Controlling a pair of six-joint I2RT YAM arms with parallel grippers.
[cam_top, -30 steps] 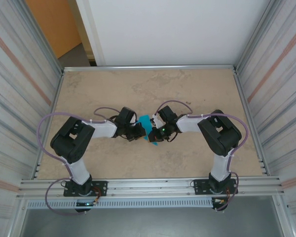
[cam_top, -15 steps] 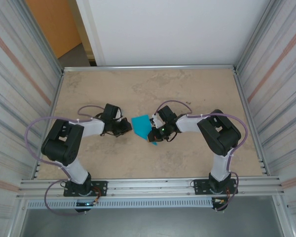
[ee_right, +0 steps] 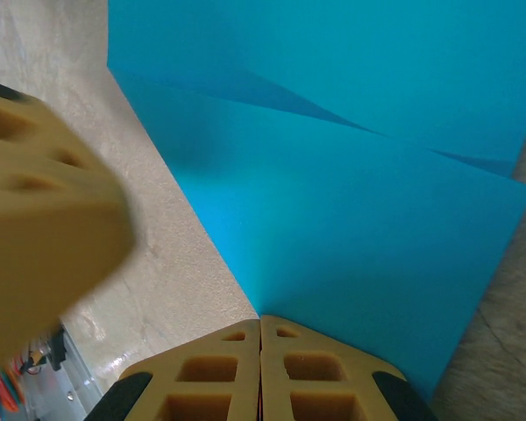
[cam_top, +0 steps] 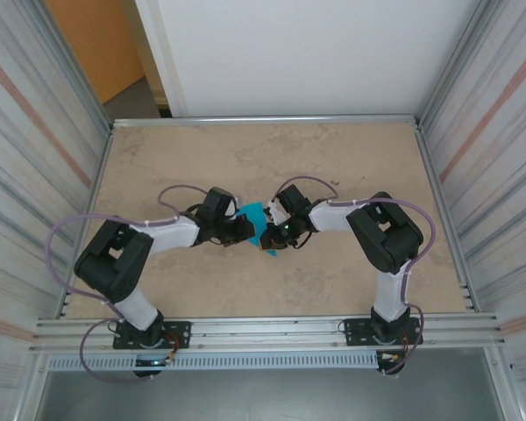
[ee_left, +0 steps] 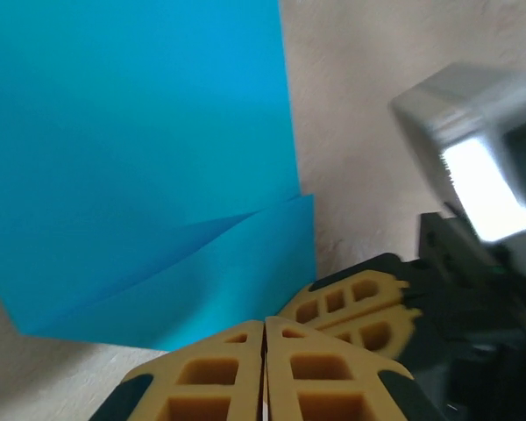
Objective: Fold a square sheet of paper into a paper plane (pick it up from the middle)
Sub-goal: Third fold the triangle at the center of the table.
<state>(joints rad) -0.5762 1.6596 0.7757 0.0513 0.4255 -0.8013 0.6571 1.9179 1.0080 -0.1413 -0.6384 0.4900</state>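
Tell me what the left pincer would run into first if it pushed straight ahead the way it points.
The blue paper. The shut left pincer points at its near edge with nothing between them; the gap looks very small, but the depth is hard to judge.

The left pincer [cam_top: 245, 231] and right pincer [cam_top: 273, 237] meet at the teal paper [cam_top: 257, 217].

- We see the left fingers [ee_left: 202, 386], pressed together, back at the left edge of the thin teal-blue creased sheet of paper [cam_top: 259, 217]. Half a second ago they had swung well away to the left.
- From above, less of the sheet shows than it did then.
- The right arm [cam_top: 381, 232] has leaned slightly leftward.
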